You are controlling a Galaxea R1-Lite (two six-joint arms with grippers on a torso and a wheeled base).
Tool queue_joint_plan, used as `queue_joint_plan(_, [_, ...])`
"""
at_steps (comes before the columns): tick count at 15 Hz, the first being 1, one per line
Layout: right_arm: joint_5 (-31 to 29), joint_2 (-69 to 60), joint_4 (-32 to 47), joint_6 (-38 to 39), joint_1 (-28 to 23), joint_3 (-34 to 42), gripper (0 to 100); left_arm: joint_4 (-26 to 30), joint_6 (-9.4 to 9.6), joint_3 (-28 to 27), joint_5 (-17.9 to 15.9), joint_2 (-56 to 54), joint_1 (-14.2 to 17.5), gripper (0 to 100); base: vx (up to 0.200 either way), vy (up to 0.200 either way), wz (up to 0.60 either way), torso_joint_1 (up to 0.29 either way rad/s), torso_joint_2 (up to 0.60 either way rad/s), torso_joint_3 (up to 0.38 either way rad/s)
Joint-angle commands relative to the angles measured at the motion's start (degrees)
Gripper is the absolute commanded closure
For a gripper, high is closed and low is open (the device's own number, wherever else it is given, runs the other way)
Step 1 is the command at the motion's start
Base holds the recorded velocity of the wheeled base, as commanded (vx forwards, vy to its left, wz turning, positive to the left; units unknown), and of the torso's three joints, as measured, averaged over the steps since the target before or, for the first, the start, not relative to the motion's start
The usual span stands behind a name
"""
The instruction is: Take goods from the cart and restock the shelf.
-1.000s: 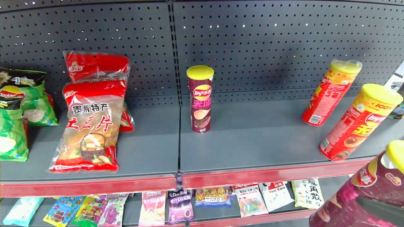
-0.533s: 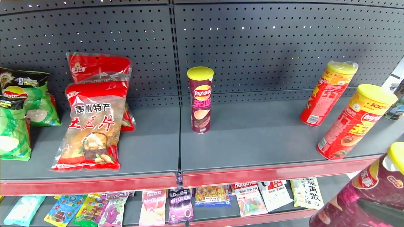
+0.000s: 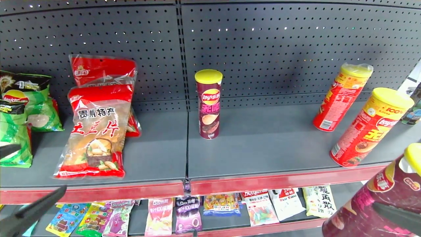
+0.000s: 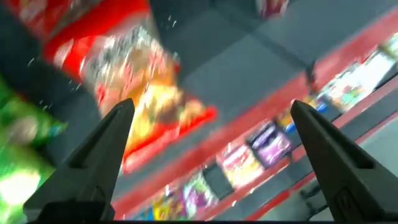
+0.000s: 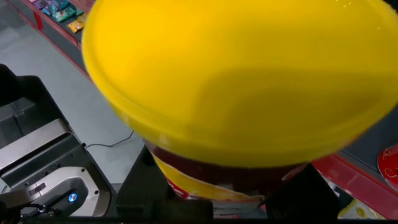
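My right gripper [image 5: 227,190] is shut on a maroon chip can [image 3: 378,197] with a yellow lid [image 5: 249,74], held tilted at the lower right, in front of and below the shelf's red front edge [image 3: 283,181]. One of its fingers [image 3: 398,215] lies across the can's body. My left gripper [image 3: 42,166] stands open with nothing in it at the lower left, in front of the shelf edge and near the red potato-chip bags [image 3: 95,131]; the bags [image 4: 124,68] lie beyond its fingers [image 4: 93,162]. A matching maroon can [image 3: 209,103] stands upright mid-shelf.
Two red cans [image 3: 370,128] [image 3: 342,97] stand at the shelf's right. Green chip bags [image 3: 19,115] sit at the far left. The grey shelf board [image 3: 269,144] is bare between the maroon can and the red cans. Small snack packets [image 3: 187,214] fill the lower shelf.
The left gripper's open fingers have come into the head view at the lower left. The held maroon can has barely moved. The camera shifted a little early on.
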Motion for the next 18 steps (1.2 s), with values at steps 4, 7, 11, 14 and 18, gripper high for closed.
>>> queue_joint_plan(4, [-0.23,-0.27,0.02,-0.15,-0.18,-0.75,100,-9.63,-10.8,-19.42,-12.96,32.2,-7.47,0,0.0,0.0,0.0,0.0,0.0,0.0])
queue_joint_plan(7, [-0.32,0.17,-0.06,-0.15,-0.26,-1.37,100,-13.76,-10.89,-23.37,-15.51,40.72,-9.76,0,0.0,0.0,0.0,0.0,0.0,0.0])
queue_joint_plan(11, [-1.11,-0.27,0.02,-0.15,-0.26,-1.46,100,-18.95,-10.19,-28.56,-16.04,49.87,-10.02,0,0.0,0.0,0.0,0.0,0.0,0.0])
queue_joint_plan(14, [-1.11,-0.1,0.02,-0.06,-0.26,-1.54,100,-19.3,-10.01,-32.78,-16.39,54.0,-10.72,0,0.0,0.0,0.0,0.0,0.0,0.0])
queue_joint_plan(18, [-1.11,0.08,0.02,-0.06,-0.26,-1.37,100,-19.3,-8.34,-36.21,-17.44,58.04,-10.55,0,0.0,0.0,0.0,0.0,0.0,0.0])
